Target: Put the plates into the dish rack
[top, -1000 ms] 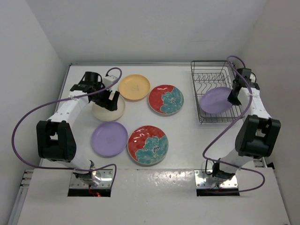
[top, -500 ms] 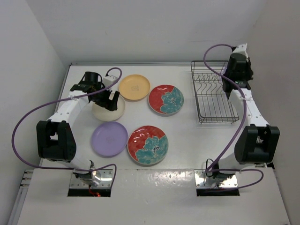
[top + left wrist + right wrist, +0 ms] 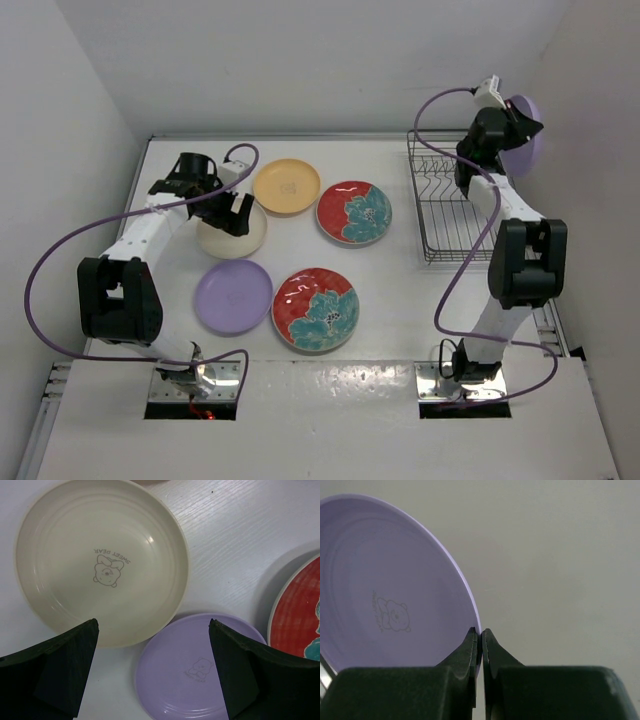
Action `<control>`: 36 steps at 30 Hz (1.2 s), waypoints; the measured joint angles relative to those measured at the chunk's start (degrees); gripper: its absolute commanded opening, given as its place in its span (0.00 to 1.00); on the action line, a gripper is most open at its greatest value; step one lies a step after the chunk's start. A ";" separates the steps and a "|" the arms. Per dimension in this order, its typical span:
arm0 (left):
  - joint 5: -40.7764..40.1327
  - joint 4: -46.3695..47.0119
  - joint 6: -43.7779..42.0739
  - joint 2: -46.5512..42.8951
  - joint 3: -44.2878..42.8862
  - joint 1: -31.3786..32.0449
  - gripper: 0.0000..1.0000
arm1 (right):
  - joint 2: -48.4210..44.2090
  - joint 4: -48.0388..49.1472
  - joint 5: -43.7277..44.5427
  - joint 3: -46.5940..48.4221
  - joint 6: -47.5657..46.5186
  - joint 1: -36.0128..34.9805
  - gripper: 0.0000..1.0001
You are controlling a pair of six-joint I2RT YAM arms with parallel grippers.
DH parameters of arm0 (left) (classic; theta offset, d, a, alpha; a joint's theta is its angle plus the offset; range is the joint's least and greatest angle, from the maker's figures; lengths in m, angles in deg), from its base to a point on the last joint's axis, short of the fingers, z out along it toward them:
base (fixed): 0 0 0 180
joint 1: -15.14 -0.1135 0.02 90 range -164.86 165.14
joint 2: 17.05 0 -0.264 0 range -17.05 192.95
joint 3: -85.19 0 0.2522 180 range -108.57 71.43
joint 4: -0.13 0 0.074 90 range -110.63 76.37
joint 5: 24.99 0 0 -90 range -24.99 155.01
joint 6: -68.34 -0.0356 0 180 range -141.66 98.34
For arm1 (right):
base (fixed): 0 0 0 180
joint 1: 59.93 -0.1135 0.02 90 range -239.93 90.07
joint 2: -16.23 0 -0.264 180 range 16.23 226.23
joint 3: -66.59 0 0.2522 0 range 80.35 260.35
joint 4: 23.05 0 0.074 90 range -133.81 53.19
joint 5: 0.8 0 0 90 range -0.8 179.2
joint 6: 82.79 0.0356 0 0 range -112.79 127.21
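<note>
My right jaws are pressed together on the rim of a lilac plate (image 3: 385,595), pinching it on edge, with its bear print facing my wrist camera. I hold it in the air by the far right corner of the dish rack (image 3: 455,215), apart from the wires. My left jaws are spread wide and grip nothing, hanging over the near edge of the cream plate (image 3: 100,565). On the bench (image 3: 400,280) lie a second lilac plate (image 3: 195,670), the orange-yellow plate (image 3: 286,186) and two red floral plates (image 3: 354,212) (image 3: 316,308).
</note>
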State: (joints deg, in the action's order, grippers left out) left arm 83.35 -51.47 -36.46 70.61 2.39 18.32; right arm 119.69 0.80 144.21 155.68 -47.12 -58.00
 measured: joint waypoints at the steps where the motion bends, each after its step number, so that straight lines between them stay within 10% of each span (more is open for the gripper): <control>1: -0.07 -0.02 0.00 0.00 0.00 -0.07 0.96 | 0.17 0.33 0.22 -0.04 -0.15 -0.37 0.00; 33: -0.17 -0.02 0.00 0.00 0.00 -0.94 0.96 | 5.46 1.55 6.67 -5.66 4.72 -5.05 0.00; 36: -0.17 -0.02 0.00 0.00 0.00 -0.94 0.96 | 6.21 0.24 7.37 -5.66 6.03 -6.03 0.13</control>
State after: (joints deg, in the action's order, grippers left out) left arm 83.18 -51.50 -36.46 70.61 2.39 17.38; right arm 125.90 1.04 151.57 150.02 -41.08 -64.03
